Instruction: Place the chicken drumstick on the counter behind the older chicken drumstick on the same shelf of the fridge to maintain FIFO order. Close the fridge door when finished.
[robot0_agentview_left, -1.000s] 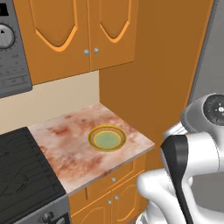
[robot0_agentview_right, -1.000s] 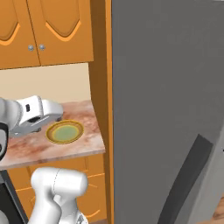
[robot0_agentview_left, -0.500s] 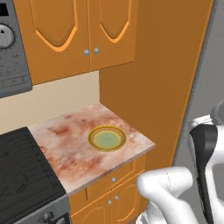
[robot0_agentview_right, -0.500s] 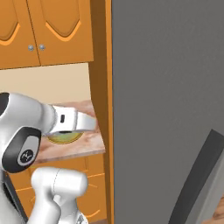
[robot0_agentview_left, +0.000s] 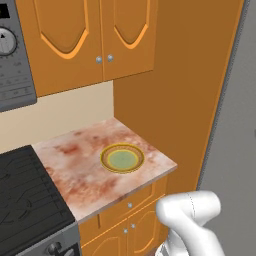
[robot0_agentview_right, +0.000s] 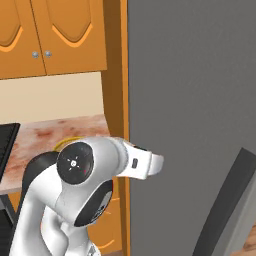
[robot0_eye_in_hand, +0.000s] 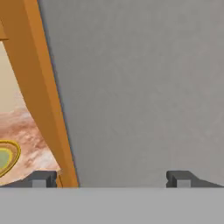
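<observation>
My gripper is open with nothing between its fingertips, and it faces the flat grey fridge door from close up. In the right base view my white arm reaches across in front of the partly open fridge door, whose dark bar handle slants at the lower right. The pinkish marbled counter lies left of the fridge. The chicken drumstick is out of view. The older chicken drumstick and the shelf are hidden behind the partly open door.
A yellow-rimmed green plate sits on the counter near its right end. A tall orange side panel stands between counter and fridge. A black stovetop lies at the left, and orange wall cabinets hang above.
My arm has swung right, away from the plate on the counter and across to the fridge door. The gripper has stayed open. The fridge door has swung a little toward closed.
</observation>
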